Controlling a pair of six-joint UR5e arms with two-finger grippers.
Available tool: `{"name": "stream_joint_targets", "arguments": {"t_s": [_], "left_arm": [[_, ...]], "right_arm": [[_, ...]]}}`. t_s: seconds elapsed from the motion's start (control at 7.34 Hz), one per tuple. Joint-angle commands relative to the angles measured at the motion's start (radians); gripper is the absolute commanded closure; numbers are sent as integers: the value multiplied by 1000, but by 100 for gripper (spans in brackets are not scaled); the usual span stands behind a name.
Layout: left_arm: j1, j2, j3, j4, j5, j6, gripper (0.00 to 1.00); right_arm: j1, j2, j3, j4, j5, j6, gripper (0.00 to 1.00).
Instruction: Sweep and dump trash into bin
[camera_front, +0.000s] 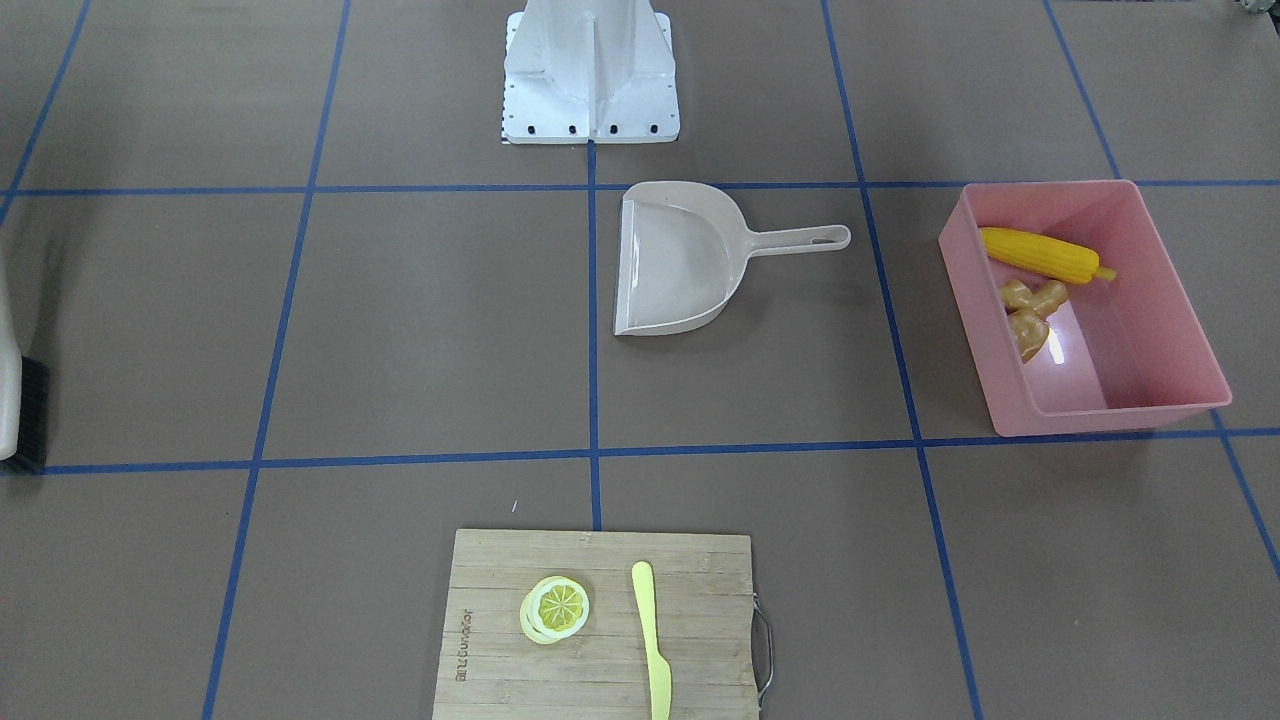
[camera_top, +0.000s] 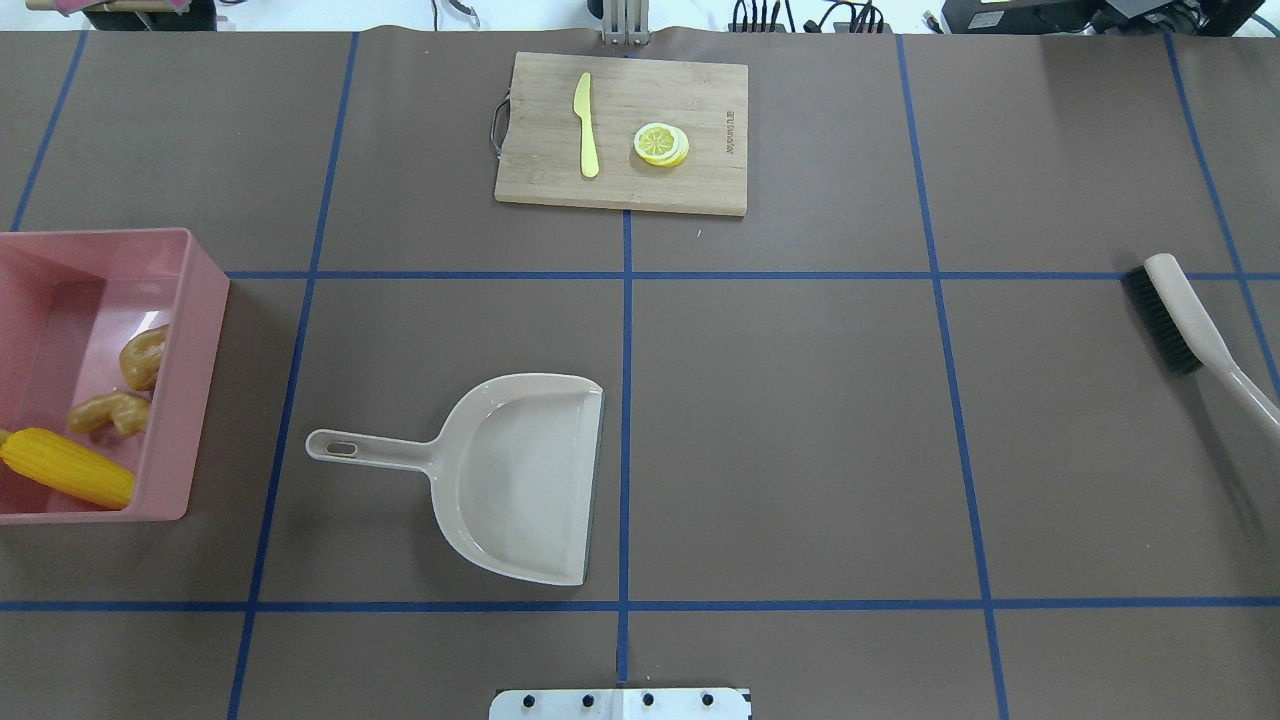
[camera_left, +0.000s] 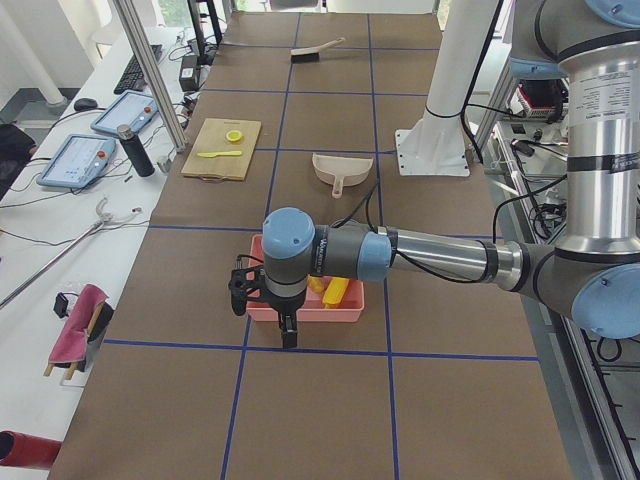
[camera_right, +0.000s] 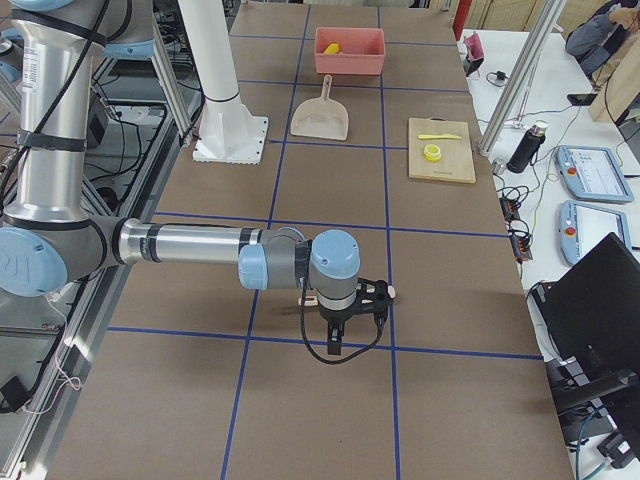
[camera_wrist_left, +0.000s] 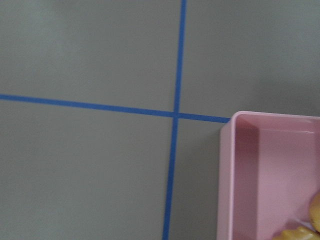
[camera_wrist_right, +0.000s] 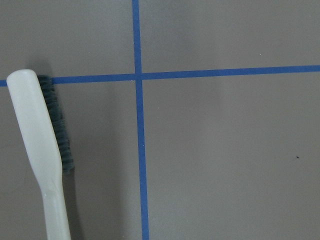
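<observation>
The tabletop (camera_top: 800, 420) is matte grey-brown, crossed by a grid of blue tape lines (camera_top: 627, 330). The bin (camera_front: 1165, 300) is translucent pink. The corn cob (camera_front: 1040, 255) is bright yellow with rows of kernels, the ginger root (camera_front: 1035, 296) tan, the potato-like lump (camera_front: 1028, 335) orange-brown. The dustpan (camera_front: 680, 265) is beige with a grey lip. The brush (camera_top: 1190, 320) has a cream back and black bristles. The cutting board (camera_top: 700, 100) shows pale striped wood grain. The lemon slice (camera_top: 660, 143) and knife (camera_top: 586, 125) are yellow.
</observation>
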Motion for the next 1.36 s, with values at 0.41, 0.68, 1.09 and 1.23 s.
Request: {"name": "stream_joint_targets", "arguments": {"t_s": [0.41, 0.68, 1.09, 1.23], "left_arm": [[-36, 56, -13, -39, 26, 43, 1], [-24, 43, -25, 10, 26, 62, 1], [53, 20, -13, 84, -22, 65, 1], [53, 20, 12, 80, -23, 133, 1]], "right_arm": [[-1, -4, -9, 3, -18, -17, 0], [-1, 4, -6, 4, -41, -15, 0], [-1, -2, -14, 136, -44, -12, 0], [-3, -2, -25, 141, -44, -12, 0]]}}
